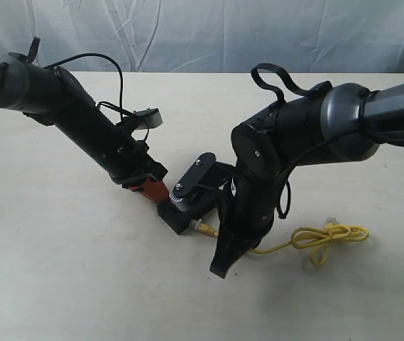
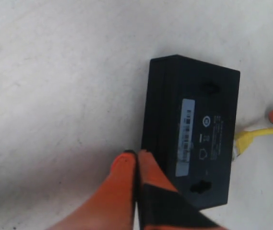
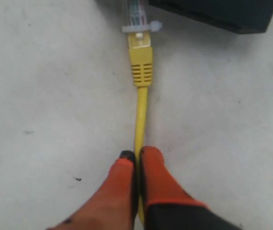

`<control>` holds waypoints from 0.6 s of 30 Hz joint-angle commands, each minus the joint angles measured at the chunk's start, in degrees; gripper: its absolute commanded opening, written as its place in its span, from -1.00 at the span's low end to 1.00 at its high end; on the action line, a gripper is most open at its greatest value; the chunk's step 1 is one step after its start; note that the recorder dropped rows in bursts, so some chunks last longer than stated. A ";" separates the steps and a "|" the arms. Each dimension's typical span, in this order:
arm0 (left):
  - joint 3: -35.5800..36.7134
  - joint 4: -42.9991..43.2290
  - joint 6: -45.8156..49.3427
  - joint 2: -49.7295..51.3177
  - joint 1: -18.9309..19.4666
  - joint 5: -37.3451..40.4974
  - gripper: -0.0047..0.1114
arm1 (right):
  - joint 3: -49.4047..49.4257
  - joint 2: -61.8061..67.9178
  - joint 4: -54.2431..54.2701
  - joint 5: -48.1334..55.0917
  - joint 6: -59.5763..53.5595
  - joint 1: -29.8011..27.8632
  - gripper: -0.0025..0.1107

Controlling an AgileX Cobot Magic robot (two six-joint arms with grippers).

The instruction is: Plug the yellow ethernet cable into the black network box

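The black network box (image 2: 194, 129) lies flat on the table, label strip up; in the exterior view the box (image 1: 178, 215) sits between the two arms. My left gripper (image 2: 137, 155) is shut with nothing between its orange fingers, its tips against the box's near side. My right gripper (image 3: 136, 155) is shut on the yellow ethernet cable (image 3: 140, 110), a short way behind the yellow boot. The cable's clear plug (image 3: 137, 12) points at the box (image 3: 213, 12) and reaches its side. Whether the plug sits in a port I cannot tell. The rest of the cable (image 1: 329, 238) lies looped at the right.
The white table (image 1: 59, 270) stretches around both arms, with a wrinkled pale cloth backdrop (image 1: 187, 35) behind it. The right arm's black wrist (image 1: 258, 177) hangs over the box's right side. A grey camera mount (image 1: 147, 117) sticks out from the left arm.
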 commanded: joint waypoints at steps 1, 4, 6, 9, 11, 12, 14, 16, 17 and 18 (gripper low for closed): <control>-0.21 -0.14 0.27 0.01 -0.31 0.25 -0.92 | 0.23 -1.01 -0.54 -0.71 0.90 -0.06 -0.97; -0.21 0.13 0.27 0.01 -0.31 0.27 -0.92 | 0.23 -1.01 -1.48 -0.71 3.15 -0.06 -0.97; -0.21 0.53 0.27 0.01 -0.31 0.47 -0.92 | 0.23 -1.01 -3.16 -0.34 5.95 -0.06 -0.97; -0.21 0.53 0.27 0.01 -0.31 0.47 -0.92 | 0.23 -1.01 -4.11 0.09 7.21 -0.06 -0.97; -0.21 0.52 0.27 0.01 -0.31 0.59 -0.92 | 0.23 -1.01 -3.97 -0.59 8.00 -0.06 -0.97; -0.21 0.52 0.27 0.01 -0.31 0.70 -0.92 | 0.23 -1.01 -3.34 -1.34 8.08 -0.06 -0.97; -0.21 0.52 0.27 0.01 -0.31 1.02 -0.92 | 0.23 -1.01 -3.34 -2.36 8.08 -0.06 -0.97; -0.21 0.40 0.27 0.01 -0.31 1.25 -0.92 | 0.23 -1.01 -3.34 -3.40 8.08 -0.06 -0.97; -0.21 0.40 0.27 0.01 -0.31 1.37 -0.92 | 0.23 -1.01 -3.08 -3.99 8.08 -0.06 -0.97; -0.21 0.40 0.27 0.01 -0.31 1.52 -0.92 | 0.23 -1.01 -2.51 -4.90 7.93 -0.06 -0.97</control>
